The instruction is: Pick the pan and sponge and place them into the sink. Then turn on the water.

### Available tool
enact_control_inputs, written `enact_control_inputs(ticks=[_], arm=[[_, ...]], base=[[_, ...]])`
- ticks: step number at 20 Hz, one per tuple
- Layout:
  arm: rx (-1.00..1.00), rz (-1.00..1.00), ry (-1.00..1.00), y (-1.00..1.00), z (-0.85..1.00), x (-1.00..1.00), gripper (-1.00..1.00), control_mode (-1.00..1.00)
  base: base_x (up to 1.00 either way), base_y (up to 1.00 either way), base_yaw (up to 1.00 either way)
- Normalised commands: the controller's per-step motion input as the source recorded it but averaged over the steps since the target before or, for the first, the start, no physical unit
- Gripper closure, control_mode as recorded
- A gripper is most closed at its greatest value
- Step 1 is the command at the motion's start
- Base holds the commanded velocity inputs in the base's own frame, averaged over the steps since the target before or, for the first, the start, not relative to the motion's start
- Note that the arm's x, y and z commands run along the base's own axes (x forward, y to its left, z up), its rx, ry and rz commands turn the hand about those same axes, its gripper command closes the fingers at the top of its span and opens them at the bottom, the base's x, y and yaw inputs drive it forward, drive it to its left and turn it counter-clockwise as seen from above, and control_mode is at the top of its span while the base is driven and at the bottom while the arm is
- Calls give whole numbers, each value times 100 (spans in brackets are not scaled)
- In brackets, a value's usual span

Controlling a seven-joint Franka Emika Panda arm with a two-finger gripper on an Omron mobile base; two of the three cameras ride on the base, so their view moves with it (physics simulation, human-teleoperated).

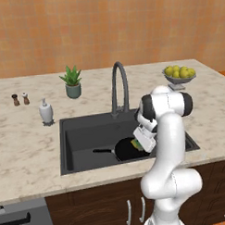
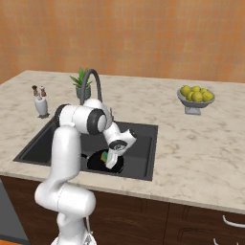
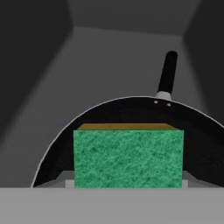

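- My end effector [image 2: 111, 160] is lowered into the sink [image 1: 82, 129], near its front edge; its jaws are clamped on the sponge [image 3: 128, 158], green face toward the hand camera.
- The pan [image 1: 126, 150] lies on the basin floor by the front edge, handle pointing toward the basin's left wall; the sponge hangs directly over its bowl.
- Risk 1: a release from here would likely drop the sponge into the pan, not onto bare basin floor. In my judgement this still counts as in the sink.
- Risk 2: descending further could press the sponge or my fingertips against the pan and shove it.
- Risk 3: the faucet [image 1: 120, 88] arches close behind my wrist; lifting out carelessly could strike the gooseneck.
- Risk 4: the soap dispenser [image 1: 45, 111], at the basin's rear left corner on the tabletop [image 1: 28, 150], could be mistaken for the tap control.
- No water is running yet.
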Motion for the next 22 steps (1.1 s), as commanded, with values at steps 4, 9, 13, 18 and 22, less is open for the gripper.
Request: enact_control_inputs(ticks=[4, 9, 13, 18, 22], arm=[[-5, 0, -3, 8, -66, 33, 100, -100], [-1, 0, -6, 0, -69, 22, 100, -100], [0, 0, -10, 0, -54, 13, 100, -100], [0, 0, -24, -1, 1, -5, -100, -100], [0, 0, -25, 0, 34, -25, -100, -100]], base=[[0, 0, 0], [0, 0, 0], [0, 0, 0], [0, 0, 0], [0, 0, 0]])
